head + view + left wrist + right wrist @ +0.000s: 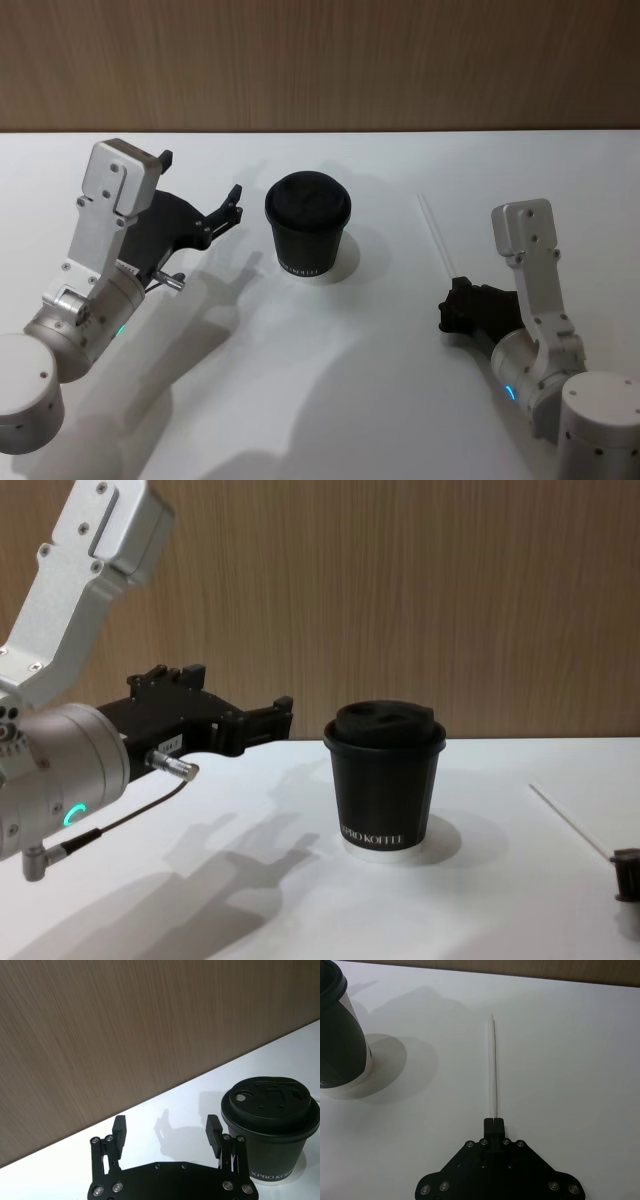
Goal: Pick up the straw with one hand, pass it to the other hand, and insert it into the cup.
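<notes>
**Right gripper closed on straw end; left gripper open beside cup**

1. Right gripper [493, 1122]: sits low over the white table [330, 400], on the robot's right side. Its two short black fingers are drawn together, with the near end of the straw [494, 1070] pinched between the tips.

2. Straw: thin, white and straight. It runs from the right gripper's fingertips away from the robot, toward the wood-panel wall [400, 580]. It lies to the right of the cup [307, 225] and does not touch it. Whether its far end rests on the table or is raised slightly cannot be told.

3. Cup: a black paper cup with white lettering low on its side. It stands upright near the middle of the table, between the two arms. Its black domed lid [270, 1097] is seated on top.

4. Left gripper [166, 1122]: held above the table on the robot's left side, pointing toward the wall. Its fingers are spread wide apart with nothing between them. It is just beside the cup, with a gap between the nearer finger and the cup wall.

5. Left wrist: a green light ring [70, 815] glows on the silver cylinder. A thin black cable [130, 815] trails beneath it.
</notes>
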